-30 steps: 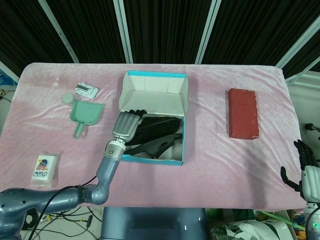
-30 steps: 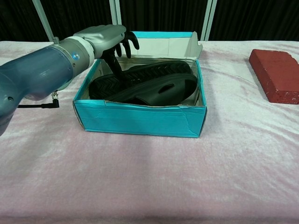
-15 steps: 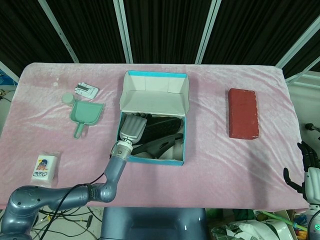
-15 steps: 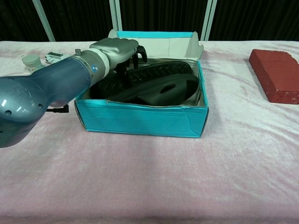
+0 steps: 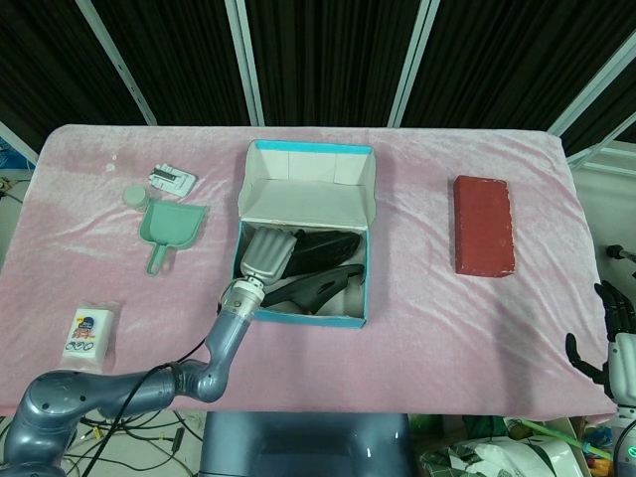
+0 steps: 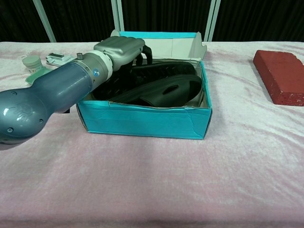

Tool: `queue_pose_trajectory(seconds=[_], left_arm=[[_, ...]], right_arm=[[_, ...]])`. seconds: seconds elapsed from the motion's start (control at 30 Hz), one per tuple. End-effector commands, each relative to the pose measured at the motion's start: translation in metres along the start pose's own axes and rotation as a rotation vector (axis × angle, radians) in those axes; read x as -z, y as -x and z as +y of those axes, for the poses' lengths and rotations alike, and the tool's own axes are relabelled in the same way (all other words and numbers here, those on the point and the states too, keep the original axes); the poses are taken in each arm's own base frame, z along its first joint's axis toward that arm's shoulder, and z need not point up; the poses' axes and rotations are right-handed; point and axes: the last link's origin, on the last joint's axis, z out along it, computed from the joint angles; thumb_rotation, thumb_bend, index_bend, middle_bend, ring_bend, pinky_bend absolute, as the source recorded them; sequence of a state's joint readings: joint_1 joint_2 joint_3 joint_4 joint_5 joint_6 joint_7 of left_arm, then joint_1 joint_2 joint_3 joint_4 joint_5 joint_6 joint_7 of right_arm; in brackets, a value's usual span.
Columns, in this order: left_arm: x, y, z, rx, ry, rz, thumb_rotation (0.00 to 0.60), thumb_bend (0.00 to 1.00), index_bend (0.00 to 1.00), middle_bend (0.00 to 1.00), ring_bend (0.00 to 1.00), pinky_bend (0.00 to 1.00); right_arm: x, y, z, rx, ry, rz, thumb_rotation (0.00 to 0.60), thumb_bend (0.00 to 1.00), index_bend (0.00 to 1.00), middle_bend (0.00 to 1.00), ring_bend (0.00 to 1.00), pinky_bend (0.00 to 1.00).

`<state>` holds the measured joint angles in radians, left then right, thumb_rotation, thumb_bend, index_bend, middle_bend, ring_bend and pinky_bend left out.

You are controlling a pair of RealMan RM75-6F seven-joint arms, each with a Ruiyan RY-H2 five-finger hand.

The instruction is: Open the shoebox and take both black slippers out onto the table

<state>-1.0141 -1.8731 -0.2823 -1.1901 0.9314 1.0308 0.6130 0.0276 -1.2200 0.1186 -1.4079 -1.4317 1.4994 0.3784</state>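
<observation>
Even, bright overhead light falls on the pink surface [image 5: 417,298], and shadows under things are soft and short. The background behind the surface is dark. The shoebox [image 6: 142,121] interior is dim in the chest view, so the black slippers [image 6: 166,88] lose detail. A pale sheen sits on the left arm [image 6: 47,92], close to the lens and slightly soft. Both views are otherwise sharp.

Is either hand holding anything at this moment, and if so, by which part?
Cannot be told for the left hand: its fingers curl down into the shoebox over the slippers, the contact hidden. The right hand holds nothing.
</observation>
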Motion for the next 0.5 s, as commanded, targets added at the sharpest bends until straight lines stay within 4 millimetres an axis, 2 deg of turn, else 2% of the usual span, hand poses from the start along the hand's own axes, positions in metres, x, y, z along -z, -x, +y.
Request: queue_pose_trajectory(seconds=[0.03,0.3,0.5], left_arm=[[0.008,-0.003,-0.015,0.014,0.052,0.045,0.6,0.57,0.5,0.63,0.52,0.62],[0.022,-0.023,-0.028,0.192,0.117,0.244,0.6,0.58,0.49,0.65,0.53,0.65],[0.033,-0.045,-0.037,0.343,0.14,0.417,0.6,0.59,0.48,0.65,0.54,0.66]], right_arm=[[-0.001,0.001,-0.001,-0.002,-0.003,-0.001,0.6,0.37,0.0,0.03,0.01,0.21],[-0.005,0.002,-0.006,0.002,-0.017,-0.007,0.6,0.37,0.0,0.03,0.01,0.21],[-0.007,0.002,-0.008,0.006,-0.019,-0.009,0.6,0.37,0.0,0.03,0.01,0.21]])
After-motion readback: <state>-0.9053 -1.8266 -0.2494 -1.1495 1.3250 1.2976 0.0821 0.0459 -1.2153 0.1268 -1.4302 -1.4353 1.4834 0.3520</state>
